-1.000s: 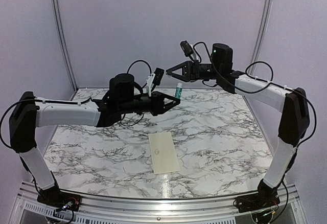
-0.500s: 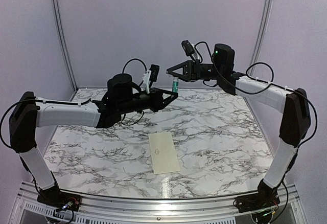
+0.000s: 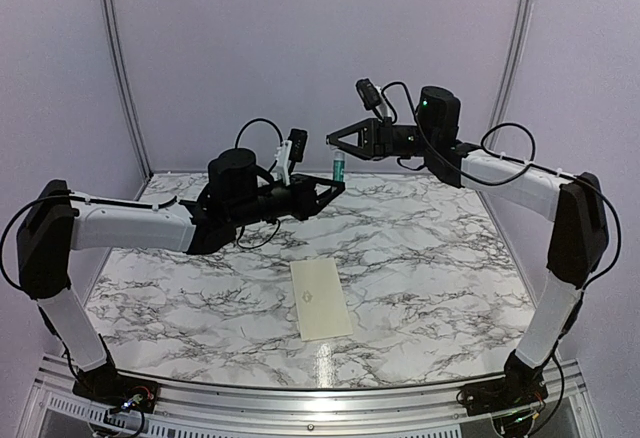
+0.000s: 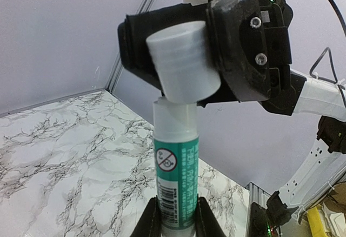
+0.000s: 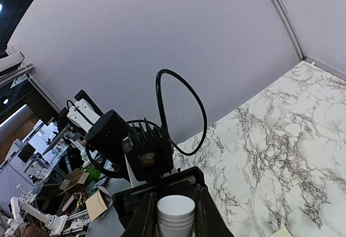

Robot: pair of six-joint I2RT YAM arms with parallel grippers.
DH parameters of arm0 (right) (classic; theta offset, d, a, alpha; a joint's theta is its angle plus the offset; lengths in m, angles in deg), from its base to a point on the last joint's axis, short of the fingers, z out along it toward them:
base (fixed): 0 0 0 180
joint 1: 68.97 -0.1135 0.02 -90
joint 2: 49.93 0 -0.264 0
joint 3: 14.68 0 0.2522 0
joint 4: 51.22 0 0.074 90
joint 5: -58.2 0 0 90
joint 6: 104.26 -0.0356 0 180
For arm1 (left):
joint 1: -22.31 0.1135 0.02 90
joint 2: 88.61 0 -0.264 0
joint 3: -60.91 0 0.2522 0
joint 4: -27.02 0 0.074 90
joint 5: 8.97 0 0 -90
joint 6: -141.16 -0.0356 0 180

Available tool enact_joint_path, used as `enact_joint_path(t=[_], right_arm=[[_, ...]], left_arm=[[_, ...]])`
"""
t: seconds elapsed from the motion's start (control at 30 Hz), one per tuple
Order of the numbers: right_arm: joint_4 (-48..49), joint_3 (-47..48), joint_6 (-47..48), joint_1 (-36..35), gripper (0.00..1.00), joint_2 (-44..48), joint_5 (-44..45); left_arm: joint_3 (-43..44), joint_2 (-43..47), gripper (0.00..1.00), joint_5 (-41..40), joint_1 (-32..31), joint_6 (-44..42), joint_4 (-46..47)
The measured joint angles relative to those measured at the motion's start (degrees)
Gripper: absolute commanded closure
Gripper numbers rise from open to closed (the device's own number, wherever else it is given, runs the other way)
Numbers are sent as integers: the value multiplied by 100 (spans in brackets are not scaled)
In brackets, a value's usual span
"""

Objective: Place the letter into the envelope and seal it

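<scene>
The cream envelope (image 3: 320,298) lies flat on the marble table in front of the arms, with no gripper near it. The letter is out of view. My left gripper (image 3: 335,187) is shut on the bottom of a green-and-white glue tube (image 3: 338,167) and holds it upright in the air; the left wrist view shows the tube (image 4: 175,177) standing between the jaws. My right gripper (image 3: 330,142) is shut on the tube's white cap (image 4: 184,61) right at the tube's top. The cap (image 5: 175,212) sits tilted there; I cannot tell whether it is seated.
The marble table (image 3: 430,258) spreads under both raised arms. Metal frame posts (image 3: 120,68) stand at the back corners against the grey wall. A looping black cable (image 5: 181,107) hangs on the left wrist close to the two grippers.
The left gripper has carried the glue tube to the left, bringing its top under the right gripper's tips. The right arm has barely moved.
</scene>
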Motion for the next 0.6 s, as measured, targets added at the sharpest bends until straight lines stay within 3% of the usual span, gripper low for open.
enact_joint_path(t=[0.6], right_arm=[[153,-118,-59,0,81,0,2]], left_arm=[[-4,4,89,66,0,68,68]])
